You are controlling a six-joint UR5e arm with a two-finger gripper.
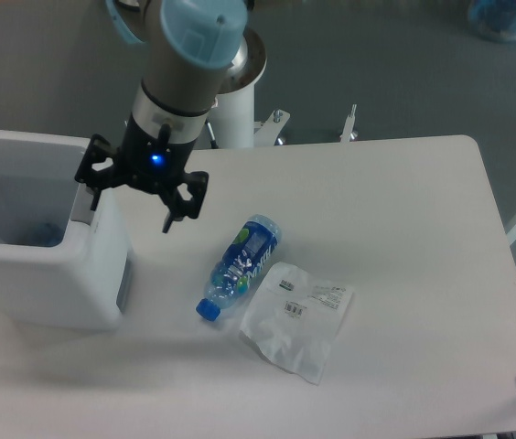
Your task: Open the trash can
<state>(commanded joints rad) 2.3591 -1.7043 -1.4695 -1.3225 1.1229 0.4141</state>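
Note:
The trash can (48, 283) is a large white boxy bin at the table's left edge. Its top stands open to the camera, showing the pale inside with something bluish (43, 234) at the bottom. A grey tab (123, 283) shows on its right side. My gripper (132, 208) hangs over the bin's right rim with its black fingers spread apart, one finger (93, 174) over the rim and the other finger (181, 203) over the table. It is open and holds nothing.
A plastic water bottle (240, 265) with a blue cap lies on the white table (404, 229) right of the bin. A clear plastic bag (296, 315) with labels lies beside it. The arm's white base column (235, 119) stands at the table's far edge.

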